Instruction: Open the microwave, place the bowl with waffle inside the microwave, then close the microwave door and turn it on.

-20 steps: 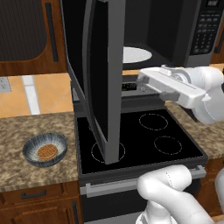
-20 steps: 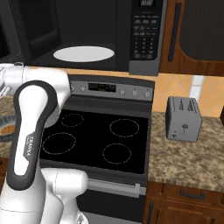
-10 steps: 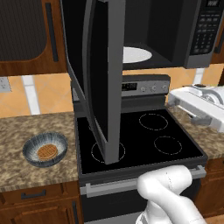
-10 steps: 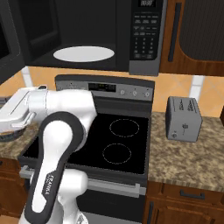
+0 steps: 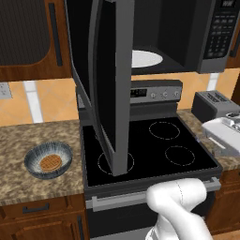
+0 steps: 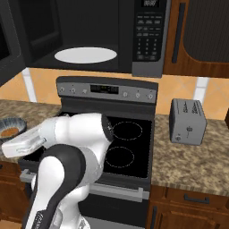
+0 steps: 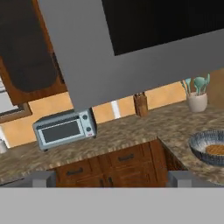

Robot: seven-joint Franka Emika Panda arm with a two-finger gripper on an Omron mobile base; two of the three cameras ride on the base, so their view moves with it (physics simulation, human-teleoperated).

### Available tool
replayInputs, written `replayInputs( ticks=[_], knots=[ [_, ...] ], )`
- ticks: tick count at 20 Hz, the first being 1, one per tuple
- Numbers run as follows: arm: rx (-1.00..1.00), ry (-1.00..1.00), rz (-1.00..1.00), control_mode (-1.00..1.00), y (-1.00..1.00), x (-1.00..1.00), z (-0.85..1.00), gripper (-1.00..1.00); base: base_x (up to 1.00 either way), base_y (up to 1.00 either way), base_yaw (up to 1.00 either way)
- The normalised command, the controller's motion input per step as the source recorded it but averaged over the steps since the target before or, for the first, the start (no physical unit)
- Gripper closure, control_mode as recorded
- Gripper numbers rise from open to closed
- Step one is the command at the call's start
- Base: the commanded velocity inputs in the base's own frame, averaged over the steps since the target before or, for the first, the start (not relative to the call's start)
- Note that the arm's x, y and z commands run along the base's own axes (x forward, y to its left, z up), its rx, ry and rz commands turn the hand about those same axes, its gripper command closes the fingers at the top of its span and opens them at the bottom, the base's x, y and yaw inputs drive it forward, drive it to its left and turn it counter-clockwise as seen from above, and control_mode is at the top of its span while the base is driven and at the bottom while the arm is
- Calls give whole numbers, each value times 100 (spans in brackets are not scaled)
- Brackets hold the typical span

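In the left base view, the microwave door (image 5: pixel 110 79) hangs wide open and hides part of the stove top (image 5: pixel 154 145) behind it. The microwave (image 5: pixel 187 37) is cut off at the top, and its white turntable (image 5: pixel 145 58) peeks out past the door. The bowl (image 5: pixel 48 160) sits on the stone counter (image 5: pixel 23 140) left of the stove, and the waffle (image 5: pixel 50 162) lies flat inside it. The toaster (image 5: pixel 212 104) stands far right.

In the right base view, the big white arm (image 6: pixel 76 152) covers the near left of the stove. The bowl is cut off at the left edge, partly behind the arm, with a bit of waffle showing.

In the hand view, the grey door frame fills the top. The bowl sits at the right edge, cut off, with the waffle in it. A cup of spoons (image 7: pixel 197 98) stands far behind it. A small toaster oven (image 7: pixel 64 127) sits on the left counter. The gripper (image 7: pixel 111 178) fingers stand far apart with nothing between them.
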Motion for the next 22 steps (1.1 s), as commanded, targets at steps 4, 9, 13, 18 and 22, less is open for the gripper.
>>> replayInputs(
  ticks=[4,9,13,18,22],
  knots=[
    [-20,23,-53,-100,-2,5,-41,-100,0,0,0],
    [-11,27,-58,-100,0,11,-6,-100,0,0,0],
    [-4,29,-46,-100,0,1,0,-100,0,0,0],
    [0,17,-13,-100,0,3,-5,-100,0,0,0],
    [-1,3,0,-100,29,26,-11,-100,0,0,0]
  ],
)
